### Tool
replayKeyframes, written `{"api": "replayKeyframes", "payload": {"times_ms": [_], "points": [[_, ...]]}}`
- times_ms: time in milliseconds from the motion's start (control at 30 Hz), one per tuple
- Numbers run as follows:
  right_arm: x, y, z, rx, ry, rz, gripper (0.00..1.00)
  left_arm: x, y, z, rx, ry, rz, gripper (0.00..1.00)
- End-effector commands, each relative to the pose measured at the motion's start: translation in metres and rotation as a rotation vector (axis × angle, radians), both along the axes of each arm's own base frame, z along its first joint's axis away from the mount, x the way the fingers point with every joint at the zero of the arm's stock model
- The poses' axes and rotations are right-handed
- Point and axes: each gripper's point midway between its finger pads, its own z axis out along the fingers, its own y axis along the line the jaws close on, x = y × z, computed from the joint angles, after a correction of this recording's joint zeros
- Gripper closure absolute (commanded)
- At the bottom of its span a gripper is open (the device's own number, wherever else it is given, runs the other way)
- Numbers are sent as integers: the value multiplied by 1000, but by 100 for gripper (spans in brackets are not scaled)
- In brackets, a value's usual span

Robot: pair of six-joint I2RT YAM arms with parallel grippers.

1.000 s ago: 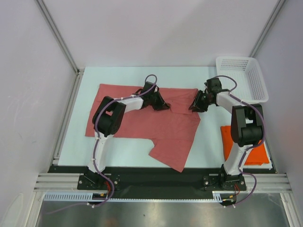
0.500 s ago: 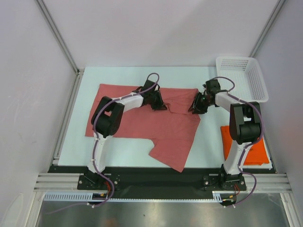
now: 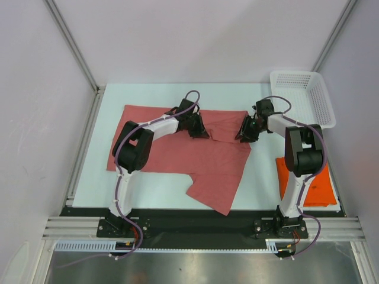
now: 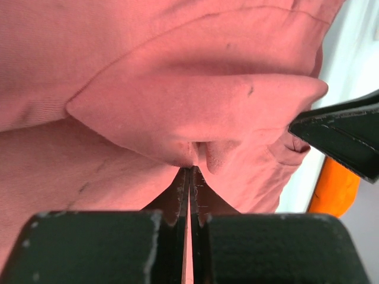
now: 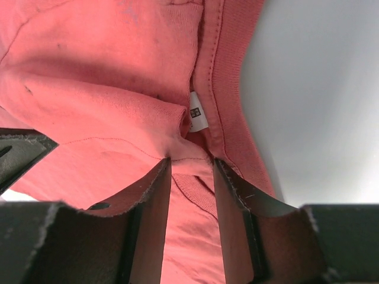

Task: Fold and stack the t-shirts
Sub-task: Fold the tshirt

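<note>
The pink-red t-shirt lies spread on the white table, its far right part folded into a flap. My left gripper is shut on a raised fold near the shirt's far edge, and the pinch shows in the left wrist view. My right gripper is at the collar on the far right. Its fingertips stand a little apart with collar cloth bunched between them, beside the white label. The orange t-shirt lies as a flat rectangle at the near right, partly behind the right arm.
A white perforated basket stands at the far right corner. Metal frame posts and white walls close in the table. The black base rail runs along the near edge. The orange shirt also shows in the left wrist view.
Both grippers have stayed nearly in place on the cloth, the right one lowering a little. The shirt's outline has barely changed.
</note>
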Motion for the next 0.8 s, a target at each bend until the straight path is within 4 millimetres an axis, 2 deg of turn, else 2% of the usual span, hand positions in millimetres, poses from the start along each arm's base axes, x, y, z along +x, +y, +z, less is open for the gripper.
{"api": "replayKeyframes", "payload": {"times_ms": [0, 167, 267, 367, 600, 767], "points": [[13, 1, 6, -21, -53, 24, 60, 0, -13, 36, -58, -59, -59, 100], [15, 7, 7, -14, -60, 33, 67, -2, -12, 38, -56, -68, -74, 100], [17, 6, 19, -30, -78, 25, 87, -4, -10, 41, -44, -78, -93, 100], [16, -1, 29, -55, -77, 13, 98, -7, -7, 47, -36, -93, -134, 100], [3, -2, 50, -40, -46, 34, 100, -15, 4, 55, -22, -83, -198, 100], [-10, -3, 53, -12, 7, 21, 100, -18, 9, 52, -51, -37, -204, 100]]}}
